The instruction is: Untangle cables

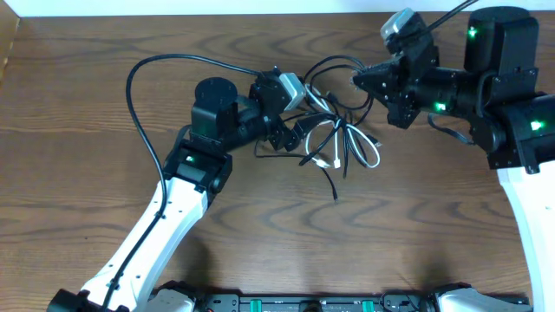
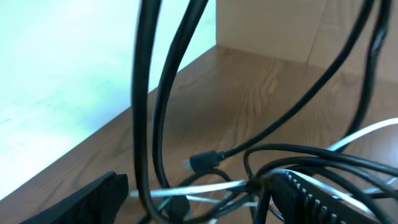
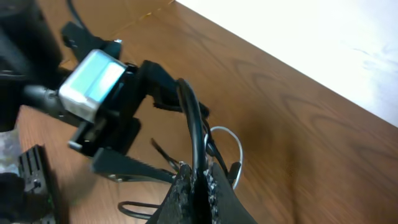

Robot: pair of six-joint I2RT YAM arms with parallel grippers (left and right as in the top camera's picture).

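Near the far middle of the wooden table (image 1: 260, 243), the cables (image 1: 340, 139) are seen hanging in one knotted bundle, with black strands looped around a white cable (image 2: 364, 132). The right gripper (image 3: 198, 177) is pressed together on a single black cable (image 3: 194, 124), which rises from between its pads. The left gripper (image 2: 199, 182) is held at the bundle's left edge with its jaws apart, and several black strands and the white cable pass between them. Whether any strand is touched by its fingers cannot be told from the blurred wrist view; nothing appears to be clamped there.
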